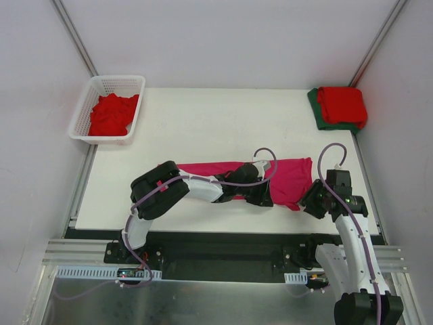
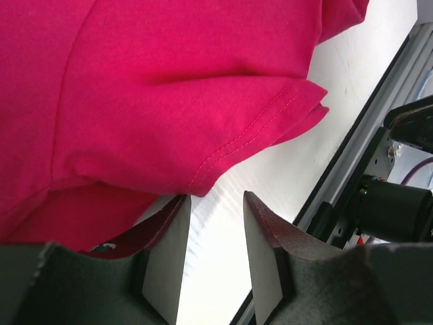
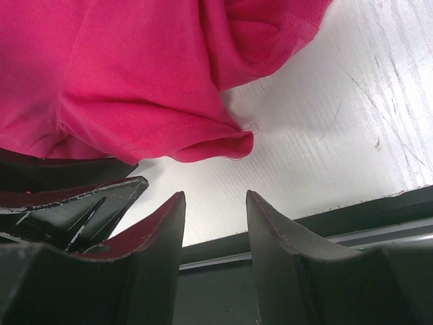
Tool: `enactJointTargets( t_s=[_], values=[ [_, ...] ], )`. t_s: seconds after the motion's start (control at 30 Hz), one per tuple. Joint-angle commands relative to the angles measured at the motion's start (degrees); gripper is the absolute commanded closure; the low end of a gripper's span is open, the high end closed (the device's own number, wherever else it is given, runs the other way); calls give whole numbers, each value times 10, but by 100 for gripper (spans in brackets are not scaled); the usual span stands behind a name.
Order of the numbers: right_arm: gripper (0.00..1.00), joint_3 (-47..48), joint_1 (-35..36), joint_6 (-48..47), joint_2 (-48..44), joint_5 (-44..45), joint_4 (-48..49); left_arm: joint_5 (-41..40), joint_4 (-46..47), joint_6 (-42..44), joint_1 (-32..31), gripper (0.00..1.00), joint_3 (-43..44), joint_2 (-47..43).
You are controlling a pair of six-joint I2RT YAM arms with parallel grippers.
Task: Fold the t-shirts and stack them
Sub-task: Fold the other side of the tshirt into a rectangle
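Folded red t-shirt (image 1: 342, 105) tops the green t-shirt (image 1: 315, 103) far right; the magenta t-shirt (image 1: 291, 179) lies part-folded at the near edge of the bench (image 1: 203, 122), left end effector (image 2: 216, 198) and right end effector (image 3: 215, 198) both apart and empty; red shirts (image 1: 111, 114) in the far-left basket (image 1: 80, 122) are not yet folded.

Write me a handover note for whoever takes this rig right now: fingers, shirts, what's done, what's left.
Left gripper: fingers open, empty, just short of the magenta shirt hem.
Right gripper: fingers open, empty, facing a hem corner of that shirt.
The magenta shirt lies as a long band along the table near edge, fold unfinished.
Done: folded red shirt stacked on dark green shirt, far right corner.
Left: finish and stack the magenta one, then the red shirts in the basket, far left.
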Motion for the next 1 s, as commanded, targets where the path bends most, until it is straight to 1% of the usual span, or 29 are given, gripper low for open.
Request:
enactJointTargets(
  t_s=[0.0,0.3,0.33,0.4,0.43,0.63,0.67,0.73,0.97],
  values=[
    [56,24,-8,-12,-9,4,-18,-23,4,-3,-9,62,21,20],
    [55,24,-11,-12,-9,2,-20,-49,-14,6,-9,63,20,21],
    [55,24,-11,-13,-9,1,-20,-52,-17,9,-9,65,19,21],
    [55,26,-12,-15,-10,0,-20,-64,-21,11,-9,71,19,19],
    [55,25,-12,-15,-10,1,-20,-68,-27,11,-9,77,21,20],
    [55,24,-13,-16,-13,-4,-20,-99,-48,21,-9,90,24,20],
    [55,23,-13,-16,-12,-4,-20,-102,-50,22,-9,95,24,21],
    [55,23,-13,-18,-13,-4,-20,-109,-55,23,-9,99,25,21],
    [55,22,-13,-20,-13,-4,-20,-105,-62,30,-9,100,25,2]
  ],
)
